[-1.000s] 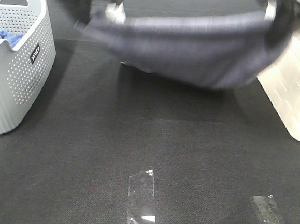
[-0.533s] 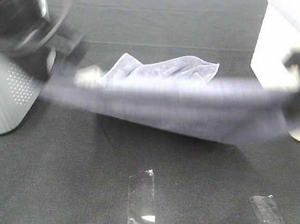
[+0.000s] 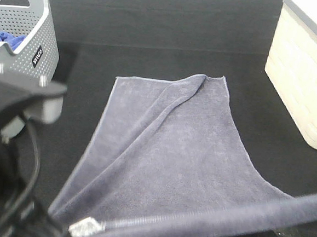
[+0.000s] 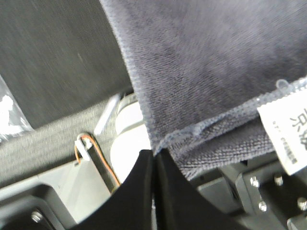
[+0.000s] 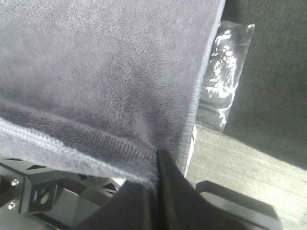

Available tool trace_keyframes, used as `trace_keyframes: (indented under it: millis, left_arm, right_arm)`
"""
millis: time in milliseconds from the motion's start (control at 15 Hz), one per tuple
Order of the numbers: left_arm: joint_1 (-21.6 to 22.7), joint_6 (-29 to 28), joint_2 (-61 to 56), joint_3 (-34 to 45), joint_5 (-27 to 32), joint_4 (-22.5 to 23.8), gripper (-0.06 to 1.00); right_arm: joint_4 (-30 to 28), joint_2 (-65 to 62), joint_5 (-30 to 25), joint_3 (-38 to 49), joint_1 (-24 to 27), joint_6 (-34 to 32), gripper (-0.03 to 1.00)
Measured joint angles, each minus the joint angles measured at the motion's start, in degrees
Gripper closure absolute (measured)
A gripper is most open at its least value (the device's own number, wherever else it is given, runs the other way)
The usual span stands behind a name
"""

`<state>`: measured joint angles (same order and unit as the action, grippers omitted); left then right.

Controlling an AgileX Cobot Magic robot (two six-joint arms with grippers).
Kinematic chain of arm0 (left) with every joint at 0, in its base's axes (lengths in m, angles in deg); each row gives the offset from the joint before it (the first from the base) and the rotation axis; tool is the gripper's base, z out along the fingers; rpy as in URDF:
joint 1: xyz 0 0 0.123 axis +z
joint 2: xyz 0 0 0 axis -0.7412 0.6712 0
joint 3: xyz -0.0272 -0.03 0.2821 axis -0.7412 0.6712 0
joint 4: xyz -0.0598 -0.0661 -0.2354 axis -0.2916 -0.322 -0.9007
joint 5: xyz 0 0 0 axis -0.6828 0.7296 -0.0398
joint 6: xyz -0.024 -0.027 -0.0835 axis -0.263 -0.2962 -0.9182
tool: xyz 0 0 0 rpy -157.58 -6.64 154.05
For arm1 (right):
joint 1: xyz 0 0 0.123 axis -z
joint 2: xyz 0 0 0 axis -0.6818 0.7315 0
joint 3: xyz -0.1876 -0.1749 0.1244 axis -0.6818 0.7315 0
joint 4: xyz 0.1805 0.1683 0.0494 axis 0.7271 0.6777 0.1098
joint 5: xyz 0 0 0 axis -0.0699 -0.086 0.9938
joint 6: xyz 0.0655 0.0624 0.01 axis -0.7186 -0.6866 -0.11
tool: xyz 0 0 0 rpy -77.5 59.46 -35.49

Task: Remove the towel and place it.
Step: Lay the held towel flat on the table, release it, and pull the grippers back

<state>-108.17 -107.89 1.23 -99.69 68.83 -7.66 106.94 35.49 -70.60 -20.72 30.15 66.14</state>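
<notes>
The grey-lavender towel [image 3: 167, 152] lies spread over the black table, its far end flat with a fold ridge near the far right corner. Its near hem [image 3: 205, 218] is lifted and stretched tight between both grippers. My left gripper [image 4: 154, 157] is shut on the near left corner, beside the white care label [image 4: 288, 134]; that arm fills the lower left of the high view [image 3: 12, 156]. My right gripper [image 5: 156, 165] is shut on the stitched hem at the near right corner. It lies outside the high view's right edge.
A grey perforated basket [image 3: 30, 34] holding a bright blue cloth [image 3: 0, 40] stands at the far left. A cream bin [image 3: 309, 81] stands at the far right. Clear tape strips [image 5: 223, 81] are stuck to the table near the front edge.
Both grippers have swept the towel from high at the back toward the front and down. The far end now lies flat on the table, and the motion blur is gone.
</notes>
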Motion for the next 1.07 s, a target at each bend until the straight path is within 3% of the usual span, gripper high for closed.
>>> trace_keyframes:
  millis: [400, 467, 600, 733, 867, 1067]
  left_arm:
    - [-1.83, -6.02, 0.0, 2.58, -0.97, -0.4, 0.94]
    - [-1.83, -6.59, 0.0, 2.64, -0.69, -0.4, 0.92]
    - [-1.83, -6.99, 0.0, 3.27, 1.83, -0.29, 0.79]
    - [-1.83, -6.99, 0.0, 3.27, 2.29, -1.03, 0.55]
    - [-1.83, -6.99, 0.0, 3.27, 2.35, -1.09, 0.36]
    - [-1.83, -6.99, 0.0, 3.27, 2.29, 0.0, 0.31]
  right_arm:
    - [1.09, -2.23, 0.0, 4.01, 0.0, -0.06, 0.97]
    - [0.69, -2.23, 0.0, 4.01, 0.0, -0.06, 0.93]
    - [-1.89, -2.23, 0.0, 4.01, 0.0, -0.17, 0.68]
    - [-2.41, -2.23, 0.0, 4.01, 0.0, -0.17, 0.43]
    - [-2.81, -2.23, 0.0, 4.01, 0.0, -0.17, 0.32]
    - [-3.09, -2.23, 0.0, 4.01, 0.0, -0.17, 0.3]
